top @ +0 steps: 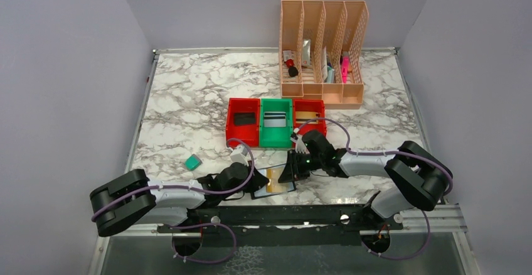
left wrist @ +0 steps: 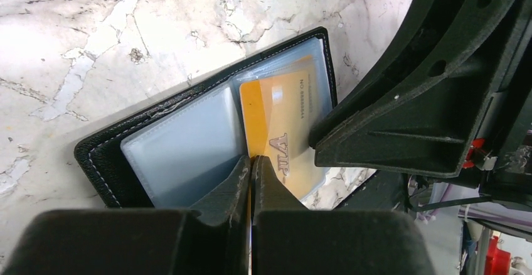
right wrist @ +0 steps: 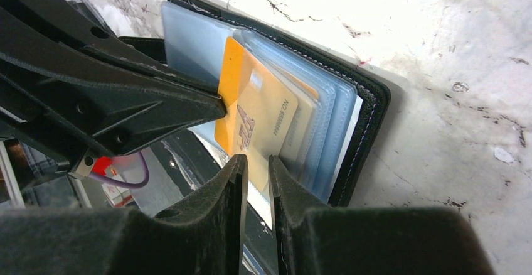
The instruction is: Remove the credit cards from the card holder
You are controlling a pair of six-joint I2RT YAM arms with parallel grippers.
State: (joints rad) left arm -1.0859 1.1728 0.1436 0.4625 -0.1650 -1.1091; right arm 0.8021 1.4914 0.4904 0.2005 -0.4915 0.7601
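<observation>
Here your left fingers (left wrist: 233, 184) were pressed together at the edge of the orange VIP card (left wrist: 276, 118); whether they pinched it, you couldn't tell. The card holder (left wrist: 106, 162) lay open on the tabletop (left wrist: 94, 49) between both arms. Your right fingers (right wrist: 235, 187) stood narrowly apart at the card's other side, grip unclear. This looked like the extraction step; next called for a sure pinch and a straight pull.
</observation>
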